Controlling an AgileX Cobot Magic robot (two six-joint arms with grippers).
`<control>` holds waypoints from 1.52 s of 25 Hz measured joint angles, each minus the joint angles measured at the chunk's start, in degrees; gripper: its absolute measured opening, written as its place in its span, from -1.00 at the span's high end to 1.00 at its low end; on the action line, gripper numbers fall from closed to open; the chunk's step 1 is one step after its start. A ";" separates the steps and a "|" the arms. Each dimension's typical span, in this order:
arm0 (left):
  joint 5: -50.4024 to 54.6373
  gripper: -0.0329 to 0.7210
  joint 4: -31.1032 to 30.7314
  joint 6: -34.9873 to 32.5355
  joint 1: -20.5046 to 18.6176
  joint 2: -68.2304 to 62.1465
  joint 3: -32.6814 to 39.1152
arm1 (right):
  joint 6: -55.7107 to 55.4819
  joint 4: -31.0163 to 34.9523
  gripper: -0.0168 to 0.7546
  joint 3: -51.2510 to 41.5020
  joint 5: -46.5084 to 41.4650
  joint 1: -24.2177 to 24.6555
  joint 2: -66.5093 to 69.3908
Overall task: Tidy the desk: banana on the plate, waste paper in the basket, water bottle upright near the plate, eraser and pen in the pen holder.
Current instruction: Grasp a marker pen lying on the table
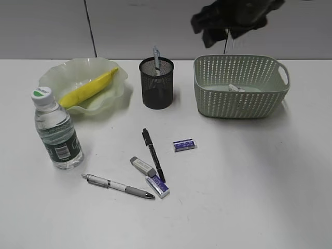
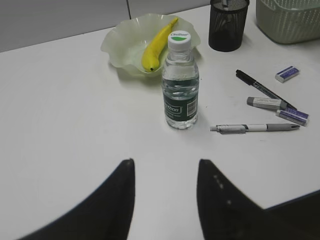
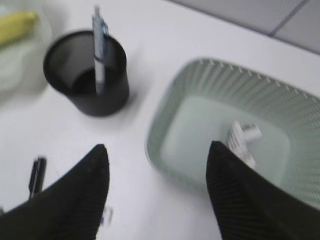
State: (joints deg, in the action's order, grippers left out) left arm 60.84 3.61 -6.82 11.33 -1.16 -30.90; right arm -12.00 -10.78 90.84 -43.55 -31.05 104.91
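The banana (image 1: 88,87) lies in the wavy green plate (image 1: 62,70). Beside the plate the water bottle (image 1: 57,132) stands upright. One pen (image 1: 156,58) stands in the black mesh pen holder (image 1: 156,85). A black pen (image 1: 153,154), a silver pen (image 1: 118,186) and erasers (image 1: 184,145) (image 1: 157,187) lie on the desk. The waste paper (image 3: 242,140) rests inside the basket (image 3: 200,100). Above the basket's near rim my right gripper (image 3: 159,146) is open and empty. My left gripper (image 2: 165,162) hovers open over bare desk, short of the bottle (image 2: 180,90).
A grey eraser-like block (image 1: 141,165) lies against the black pen. My right arm (image 1: 233,21) shows as a dark blur above the basket at the back. The desk's back edge meets a grey wall.
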 joint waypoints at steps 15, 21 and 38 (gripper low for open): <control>0.00 0.09 0.00 0.00 0.00 0.00 0.00 | 7.39 6.07 0.09 -46.20 -15.48 -0.06 -54.91; 0.00 0.10 0.00 0.00 0.00 0.00 0.04 | 8.98 8.37 0.21 -56.05 -16.33 -0.06 -80.24; -13.83 0.10 33.49 -7.22 0.00 -36.69 -7.97 | 9.15 5.97 0.21 -61.63 -16.18 -0.06 -105.30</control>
State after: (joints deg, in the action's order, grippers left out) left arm 47.01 37.10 -14.04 11.33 -37.85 -38.87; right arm -2.85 -4.80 29.21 -59.73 -31.11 -0.39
